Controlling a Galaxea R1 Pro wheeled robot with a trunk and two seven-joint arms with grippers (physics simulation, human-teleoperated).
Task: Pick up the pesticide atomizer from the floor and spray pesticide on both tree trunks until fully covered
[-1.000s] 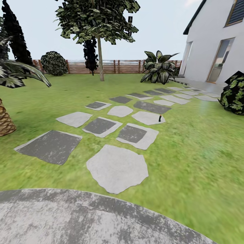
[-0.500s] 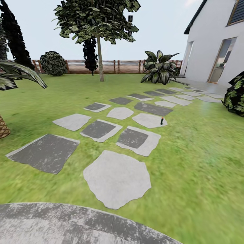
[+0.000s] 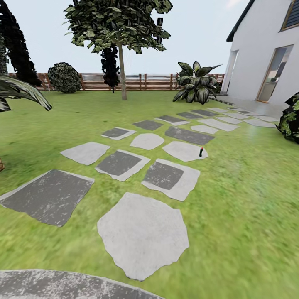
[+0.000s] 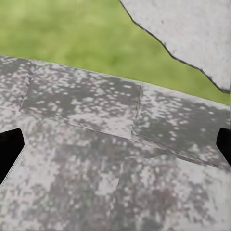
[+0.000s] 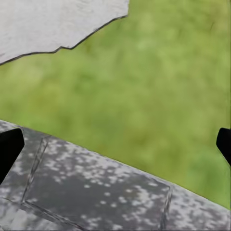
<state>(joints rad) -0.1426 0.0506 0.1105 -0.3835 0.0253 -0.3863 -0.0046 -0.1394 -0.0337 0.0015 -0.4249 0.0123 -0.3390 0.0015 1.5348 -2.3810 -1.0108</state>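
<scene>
Head view: out over the garden, blurry green lawn [image 3: 249, 199] running back to a brown slatted fence [image 3: 141, 82], with a white house [image 3: 265, 50] at the right. Across the grass, a path of grey stepping stones [image 3: 143, 232], some pale, some dark.

Well ahead, on the right edge of a pale stone [image 3: 182, 150] partway along the path: pesticide atomizer [image 3: 201, 152], small, dark, upright, with a touch of red at the top. Too small to read any label or brand on it.

Farther back, near the fence: tree [image 3: 118, 23] with angular dark green leaf clumps high up, on a straight bare tree trunk [image 3: 122, 74]. Just beside that trunk, toward the left, a narrow black-leaved tree [image 3: 110, 62]. Round bush [image 3: 64, 77] against the fence at the left, broad-leaved plant [image 3: 195, 83] near the house corner, another dark bush [image 3: 290, 118] at the right edge, palm fronds [image 3: 20, 89] at the left edge. Nearest of all, at the bottom, a curved patch of mottled grey paving [image 3: 62, 284].

Left wrist view: left gripper [image 4: 115, 149] spread wide, dark fingertips [image 4: 9, 151] at opposite edges, nothing between them, above mottled grey paving beside grass and a pale stone.

Right wrist view: right gripper [image 5: 115, 144] likewise spread wide and holding nothing, fingertips [image 5: 8, 147] far apart, above the paving's edge, grass and a pale stone corner.
</scene>
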